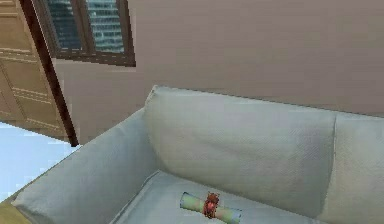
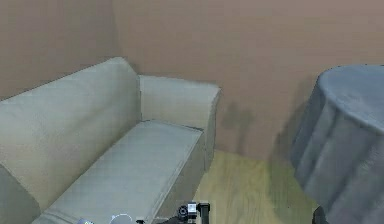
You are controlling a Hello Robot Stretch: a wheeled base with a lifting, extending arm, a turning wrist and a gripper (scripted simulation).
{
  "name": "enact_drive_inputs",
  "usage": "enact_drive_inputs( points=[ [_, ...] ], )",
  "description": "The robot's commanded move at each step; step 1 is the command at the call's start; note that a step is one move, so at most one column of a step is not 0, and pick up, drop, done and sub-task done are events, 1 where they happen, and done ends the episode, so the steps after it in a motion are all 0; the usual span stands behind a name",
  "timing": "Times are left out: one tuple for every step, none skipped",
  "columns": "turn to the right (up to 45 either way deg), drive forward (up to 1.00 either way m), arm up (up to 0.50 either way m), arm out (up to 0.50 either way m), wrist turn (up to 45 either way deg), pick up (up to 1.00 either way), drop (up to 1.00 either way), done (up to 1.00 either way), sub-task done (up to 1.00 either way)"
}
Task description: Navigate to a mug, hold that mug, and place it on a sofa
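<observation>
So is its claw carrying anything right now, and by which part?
Cannot tell. The gripper barely shows at the arm side view's bottom edge, with the sofa behind it, and its far end is too cut off to make out.

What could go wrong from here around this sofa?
The pale roll with a red band lies on the seat of the light grey cushioned sofa; anything set against it might tip. The tool shows low by the seat's front edge and might snag. The grey-draped round table stands close, risking a bump.
</observation>
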Motion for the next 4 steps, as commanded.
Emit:
enact_drive_inputs(
  points=[
    [0.0,0.0,0.0,0.0,0.0,0.0,1.0,0.0,0.0],
    [0.0,0.0,0.1,0.0,0.0,0.0,0.0,0.0,0.0],
    [0.0,0.0,0.0,-0.08,0.0,0.0,0.0,0.0,0.0],
    [0.0,0.0,0.0,0.0,0.0,0.0,0.0,1.0,0.0]
  ],
)
